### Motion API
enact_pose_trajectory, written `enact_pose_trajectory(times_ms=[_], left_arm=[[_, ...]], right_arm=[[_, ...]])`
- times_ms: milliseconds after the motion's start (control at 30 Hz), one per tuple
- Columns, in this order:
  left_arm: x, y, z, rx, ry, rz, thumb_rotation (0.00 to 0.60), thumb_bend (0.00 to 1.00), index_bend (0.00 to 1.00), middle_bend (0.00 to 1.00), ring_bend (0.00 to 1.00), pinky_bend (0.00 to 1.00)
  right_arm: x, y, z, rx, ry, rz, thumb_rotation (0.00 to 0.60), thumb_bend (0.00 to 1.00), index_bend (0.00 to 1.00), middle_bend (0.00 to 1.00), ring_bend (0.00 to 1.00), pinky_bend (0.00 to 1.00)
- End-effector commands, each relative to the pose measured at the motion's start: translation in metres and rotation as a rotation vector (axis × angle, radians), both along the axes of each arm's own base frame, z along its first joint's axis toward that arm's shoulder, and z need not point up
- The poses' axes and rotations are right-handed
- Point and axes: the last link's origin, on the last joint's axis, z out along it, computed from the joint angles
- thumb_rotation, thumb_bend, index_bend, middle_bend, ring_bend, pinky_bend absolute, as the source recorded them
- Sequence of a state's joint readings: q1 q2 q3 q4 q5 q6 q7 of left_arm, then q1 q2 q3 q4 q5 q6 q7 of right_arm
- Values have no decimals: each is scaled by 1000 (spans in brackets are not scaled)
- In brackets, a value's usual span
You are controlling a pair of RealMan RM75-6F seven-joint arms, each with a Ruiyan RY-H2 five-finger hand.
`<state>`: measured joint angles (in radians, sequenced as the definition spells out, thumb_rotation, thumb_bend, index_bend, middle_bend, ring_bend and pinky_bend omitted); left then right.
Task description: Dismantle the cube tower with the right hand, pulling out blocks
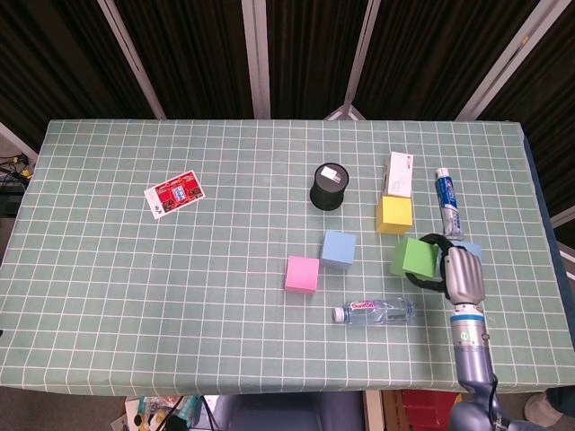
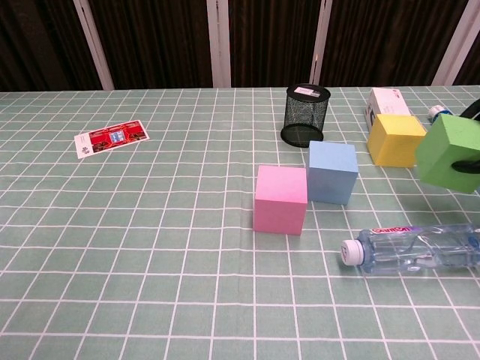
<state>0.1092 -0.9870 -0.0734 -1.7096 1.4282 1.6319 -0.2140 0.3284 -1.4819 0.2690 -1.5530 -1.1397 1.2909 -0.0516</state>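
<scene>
Currently right hand point(image 1: 461, 274) is gripping the green cube point(image 1: 414, 259) just off the table, hovering right of the blue cube point(image 1: 339, 250), with the yellow cube point(image 1: 393, 215) sitting behind it.

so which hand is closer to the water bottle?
Right. The right hand, holding the green cube, is just beyond the bottle's base end. The left hand is not in either view.

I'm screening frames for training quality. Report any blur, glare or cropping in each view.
Head view: sharp, evenly lit, no strong shadows; right hand and green cube fully framed. Chest view: sharp, but the green cube meets the right edge; faint highlights on the water bottle.
</scene>
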Motion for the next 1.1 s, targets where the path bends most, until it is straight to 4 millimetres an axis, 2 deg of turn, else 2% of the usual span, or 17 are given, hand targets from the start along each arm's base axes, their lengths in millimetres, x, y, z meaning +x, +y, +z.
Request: enact_pose_trajectory(times_ms=[33, 67, 167, 233, 400, 600, 733, 900, 967, 1100], left_arm=[[0, 0, 0, -1, 0, -1, 600, 183, 141, 0, 0, 0], [0, -1, 0, 0, 0, -2, 600, 183, 141, 0, 0, 0], [0, -1, 2, 8, -3, -1, 600, 183, 140, 0, 0, 0], [0, -1, 2, 10, -4, 0, 600, 183, 141, 0, 0, 0], [0, -1, 2, 5, -6, -3, 600, 183, 141, 0, 0, 0], [-1, -1, 3, 10, -8, 0, 600, 183, 141, 0, 0, 0], [0, -1, 2, 4, -4, -2, 600, 183, 140, 0, 0, 0], [1, 0, 0, 0, 0, -4, 600, 183, 139, 0, 0, 0], [1, 0, 0, -1, 4, -9, 600, 183, 139, 0, 0, 0], [1, 0, 0, -7, 10, -22, 600, 183, 139, 0, 0, 0]], right_arm=[[7, -8, -5, 11, 31, 5, 600, 305, 289, 442, 570, 227], [8, -10, -7, 23, 54, 6, 600, 288, 242, 322, 486, 172], [10, -8, -8, 72, 107, 9, 600, 208, 149, 83, 270, 75], [12, -7, -6, 91, 116, 13, 600, 181, 110, 18, 201, 51], [11, -7, 3, 68, 115, -7, 600, 178, 51, 0, 144, 26], [-3, 1, 34, -3, 118, -45, 600, 174, 48, 0, 142, 23], [-23, 20, 55, -40, 127, -42, 600, 174, 48, 0, 147, 23], [-48, 53, 67, -50, 74, -55, 600, 174, 47, 0, 152, 23], [-56, 66, 69, -29, 109, -20, 600, 174, 45, 0, 147, 23], [-57, 75, 73, 4, 278, 95, 600, 174, 42, 0, 111, 19]])
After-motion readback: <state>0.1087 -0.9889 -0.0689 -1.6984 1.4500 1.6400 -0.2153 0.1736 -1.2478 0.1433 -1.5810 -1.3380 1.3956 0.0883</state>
